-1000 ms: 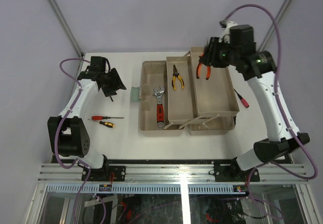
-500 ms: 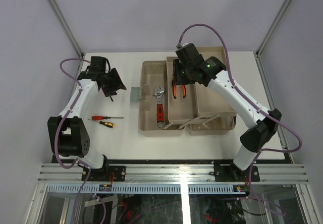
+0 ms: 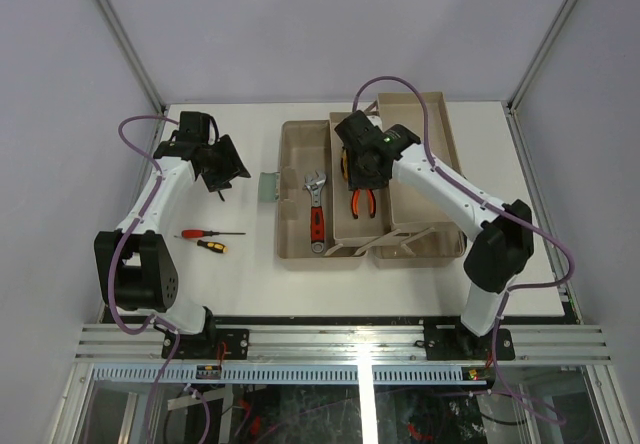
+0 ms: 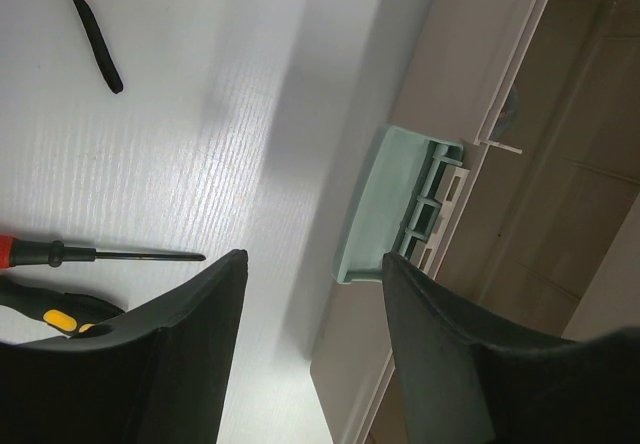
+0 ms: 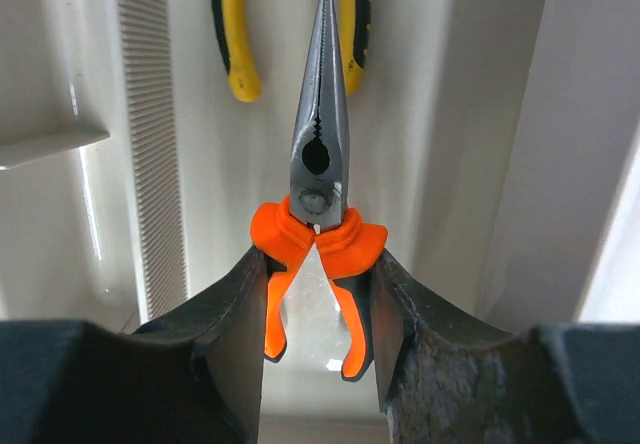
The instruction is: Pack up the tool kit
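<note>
Orange-handled needle-nose pliers hung clamped by their handles in your right gripper, above the middle tray of the beige plastic toolbox. Their long axis ran along the tray, nose toward the yellow-handled pliers lying there. Your left gripper gaped empty.

Top cam: fixed, high & behind the arm bases, looks down on whole table w/ toolbox mid-frame, far off. L wrist cam: close, looks down past its own fingers at box's green latch & a screwdriver; both also in top view. R wrist cam: v. close, over a tray, aimed along orange pliers, shared w/ top view.
</note>
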Robot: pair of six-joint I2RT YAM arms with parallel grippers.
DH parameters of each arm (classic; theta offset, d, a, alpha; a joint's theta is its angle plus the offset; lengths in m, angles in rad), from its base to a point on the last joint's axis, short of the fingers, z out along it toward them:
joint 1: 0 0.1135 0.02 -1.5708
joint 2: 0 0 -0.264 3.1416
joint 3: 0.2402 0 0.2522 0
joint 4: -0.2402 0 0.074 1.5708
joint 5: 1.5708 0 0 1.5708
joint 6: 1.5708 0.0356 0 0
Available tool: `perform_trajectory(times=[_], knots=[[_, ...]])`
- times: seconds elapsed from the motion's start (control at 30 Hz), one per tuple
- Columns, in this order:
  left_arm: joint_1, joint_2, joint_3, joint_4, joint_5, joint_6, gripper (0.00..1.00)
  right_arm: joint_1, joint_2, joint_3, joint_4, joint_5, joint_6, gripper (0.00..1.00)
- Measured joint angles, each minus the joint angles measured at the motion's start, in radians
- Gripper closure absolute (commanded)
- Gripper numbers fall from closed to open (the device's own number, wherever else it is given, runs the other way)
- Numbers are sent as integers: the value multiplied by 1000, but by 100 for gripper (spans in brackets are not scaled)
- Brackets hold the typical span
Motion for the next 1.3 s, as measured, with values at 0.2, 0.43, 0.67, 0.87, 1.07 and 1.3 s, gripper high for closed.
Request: perform_trajectory(times=[0.2,0.43,0.67,0.87,1.07,1.3], knots=[[0,0,0,0,0,0,45,0,31,5,-55,36,44,100],[0,0,0,0,0,0,45,0,46,14,-79,58,91,94],[0,0,0,0,0,0,45,0,71,43,-112,68,116,74],[0,0,0,0,0,0,45,0,81,56,-131,69,127,54],[0,0,0,0,0,0,45,1,81,57,-131,63,119,46],[0,0,0,0,0,0,45,5,80,57,-104,51,84,37]])
